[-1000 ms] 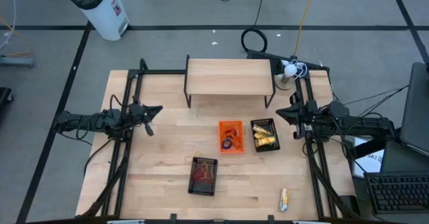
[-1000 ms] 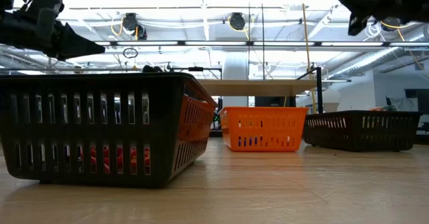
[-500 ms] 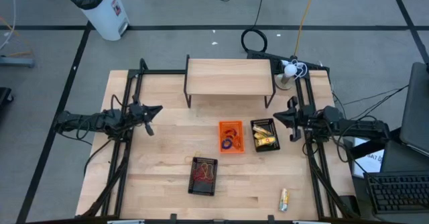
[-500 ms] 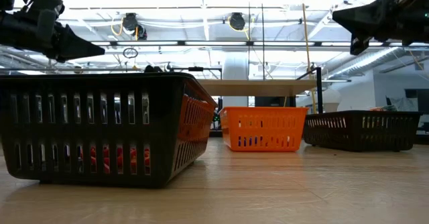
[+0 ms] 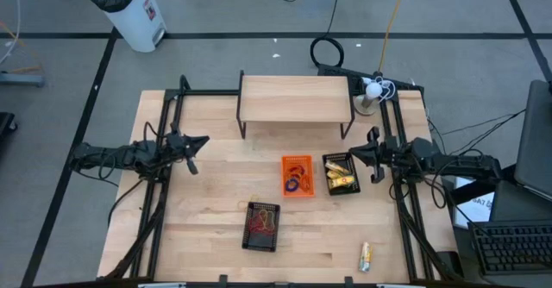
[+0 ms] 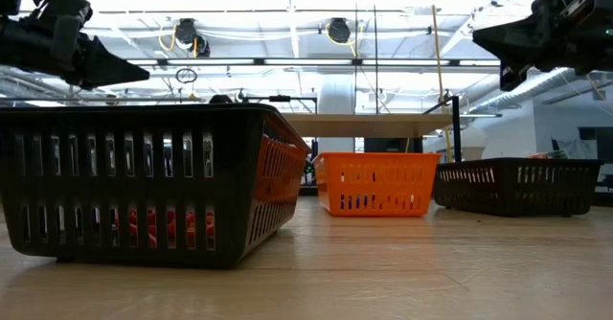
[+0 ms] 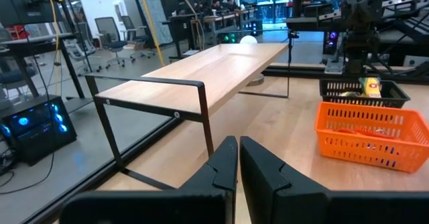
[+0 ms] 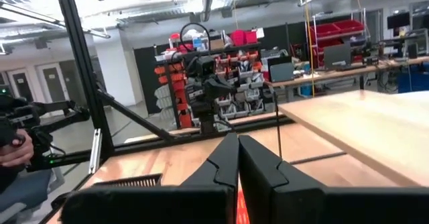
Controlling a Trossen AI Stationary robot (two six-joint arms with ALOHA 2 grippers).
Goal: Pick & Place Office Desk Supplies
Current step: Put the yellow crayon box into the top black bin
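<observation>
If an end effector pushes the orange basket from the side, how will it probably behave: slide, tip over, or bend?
The orange basket is low and wide with a flat base in the low view, so it would probably slide on the smooth wooden table rather than tip. Its walls are slotted thin plastic, so it is likely light and may flex slightly. The few small rings inside add little weight.

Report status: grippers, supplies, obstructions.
Left gripper shut, empty, parked at table's left edge. Right gripper shut, empty, beside black basket of yellow packets. One yellow packet loose near front edge. Path unobstructed.
</observation>
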